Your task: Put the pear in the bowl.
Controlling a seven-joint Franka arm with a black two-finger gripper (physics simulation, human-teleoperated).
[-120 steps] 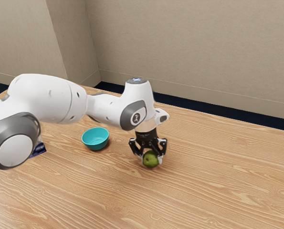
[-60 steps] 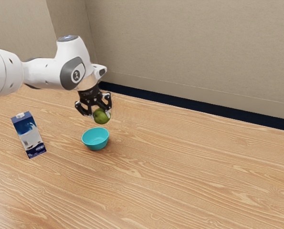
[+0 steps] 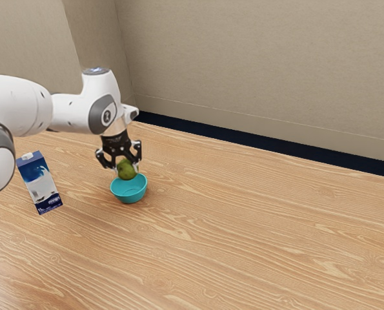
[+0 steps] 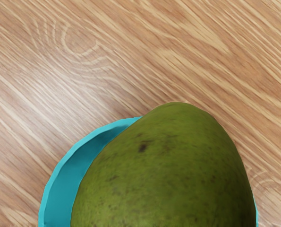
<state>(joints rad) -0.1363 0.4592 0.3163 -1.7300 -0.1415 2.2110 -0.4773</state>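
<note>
In the exterior view my gripper [image 3: 126, 169] points down at the turquoise bowl, shut on the green pear [image 3: 126, 170] with a finger on either side. The pear hangs at the bowl's far rim, its lower end level with or just above it; whether they touch I cannot tell. The turquoise bowl [image 3: 130, 191] stands upright on the table. From the wrist camera, the pear [image 4: 166, 170] looms large and covers most of the bowl [image 4: 64, 189], whose rim curves out past one side of it.
A blue and white milk carton [image 3: 40, 184] stands on the wooden table [image 3: 243, 226], toward the exterior view's left of the bowl. Behind the table runs a beige wall [image 3: 262, 71] with a dark strip at its foot.
From its place on the table, the pear was lifted and carried in my gripper toward the exterior view's left. Over the last half second, hand and pear came down closer to the bowl.
</note>
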